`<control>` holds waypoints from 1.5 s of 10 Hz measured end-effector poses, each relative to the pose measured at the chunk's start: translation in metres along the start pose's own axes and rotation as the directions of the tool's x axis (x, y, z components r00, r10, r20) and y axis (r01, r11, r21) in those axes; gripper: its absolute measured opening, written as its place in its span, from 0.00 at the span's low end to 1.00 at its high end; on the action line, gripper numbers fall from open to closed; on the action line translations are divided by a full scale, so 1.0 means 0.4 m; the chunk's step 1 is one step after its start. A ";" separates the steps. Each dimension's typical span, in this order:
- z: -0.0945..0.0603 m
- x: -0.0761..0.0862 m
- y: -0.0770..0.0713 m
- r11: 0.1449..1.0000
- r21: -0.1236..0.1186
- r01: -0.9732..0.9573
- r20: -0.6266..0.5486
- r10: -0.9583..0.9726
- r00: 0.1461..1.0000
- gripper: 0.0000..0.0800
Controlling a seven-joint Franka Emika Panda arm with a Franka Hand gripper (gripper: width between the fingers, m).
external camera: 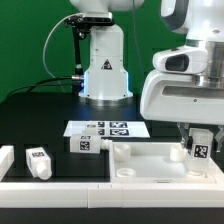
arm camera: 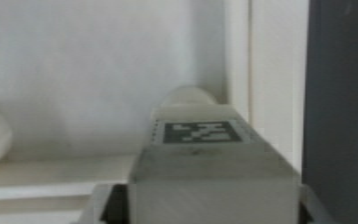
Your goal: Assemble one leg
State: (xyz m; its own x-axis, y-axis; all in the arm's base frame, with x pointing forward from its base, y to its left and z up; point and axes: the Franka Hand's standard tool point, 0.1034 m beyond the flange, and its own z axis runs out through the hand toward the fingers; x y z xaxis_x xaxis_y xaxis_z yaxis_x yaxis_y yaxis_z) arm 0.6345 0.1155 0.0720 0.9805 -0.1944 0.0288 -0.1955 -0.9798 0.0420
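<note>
**Ana:** Wrist view first: where is the leg?

**Ben:** The leg point(arm camera: 201, 150) fills the lower middle of that picture, tag face toward the camera, its rounded end against a pale surface. In the exterior view the same leg point(external camera: 199, 150) hangs under the gripper point(external camera: 197, 140) at that view's right, upright, pinched between the fingers, low over the large white panel point(external camera: 150, 160).

**Ana:** How much room around it?

**Ben:** Little. The panel's raised rim runs close beside the leg, and the edge of the exterior view cuts in just past it. Whether the leg's foot touches the panel I cannot tell. Toward the exterior view's left the panel's surface lies open.

**Ana:** What else stands about?

**Ben:** A second leg point(external camera: 88, 144) lies just left of the panel, by its far left corner, beside the marker board point(external camera: 103, 129). A third leg point(external camera: 39, 162) lies well apart at the exterior view's left, with another white piece point(external camera: 5, 161) at the very edge. The arm's base point(external camera: 104, 68) rises behind, on the black table point(external camera: 40, 115).

**Ana:** Anything in the panel's recesses?

**Ben:** A small round recess point(external camera: 126, 172) shows near the front; too small to tell what it holds.
</note>
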 end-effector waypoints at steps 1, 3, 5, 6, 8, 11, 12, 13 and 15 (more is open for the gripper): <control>0.002 0.000 -0.001 0.998 0.001 -0.065 -0.003 0.065 0.998 0.35; 0.004 0.008 -0.001 0.954 0.008 -0.301 -0.023 0.301 0.953 0.35; 0.008 0.014 0.008 0.855 0.026 -0.518 -0.011 0.519 0.855 0.35; 0.009 0.015 0.013 0.789 0.035 -0.613 0.005 0.613 0.790 0.36; 0.010 0.020 0.013 0.493 0.055 -0.868 0.041 0.868 0.495 0.36; 0.013 0.017 0.025 0.263 0.098 -0.960 0.102 0.957 0.272 0.36; 0.014 0.017 0.025 0.270 0.098 -0.958 0.101 0.955 0.279 0.36; 0.015 0.017 0.024 0.287 0.101 -0.953 0.100 0.950 0.297 0.57; 0.007 0.017 0.016 0.615 0.138 -0.777 0.067 0.777 0.626 0.75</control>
State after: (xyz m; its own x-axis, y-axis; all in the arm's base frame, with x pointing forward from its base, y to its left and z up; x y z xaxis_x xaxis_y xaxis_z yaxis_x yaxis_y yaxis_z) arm 0.6398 0.1077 0.0697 0.4638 -0.8858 -0.0166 -0.8788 -0.4577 -0.1349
